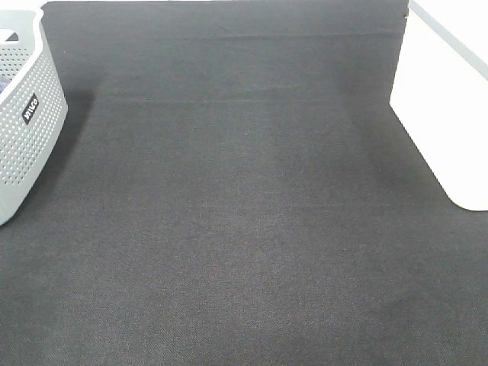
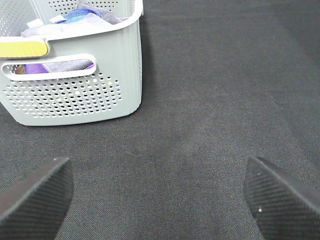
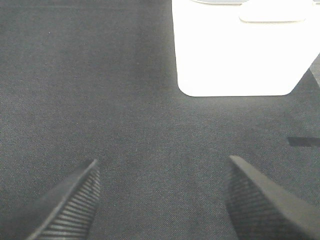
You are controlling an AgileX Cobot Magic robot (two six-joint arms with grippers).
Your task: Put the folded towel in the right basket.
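Observation:
The right basket (image 1: 446, 114) is white and stands at the right edge of the dark cloth; it also shows in the right wrist view (image 3: 240, 55). No towel lies on the cloth. Crumpled blue, purple and grey cloths (image 2: 75, 20) fill the grey perforated left basket (image 2: 75, 95), also at the left edge in the exterior view (image 1: 27, 114). My left gripper (image 2: 157, 200) is open and empty, well above the cloth in front of the grey basket. My right gripper (image 3: 162, 200) is open and empty, facing the white basket. Neither arm shows in the exterior view.
A dark grey cloth (image 1: 244, 229) covers the whole table.

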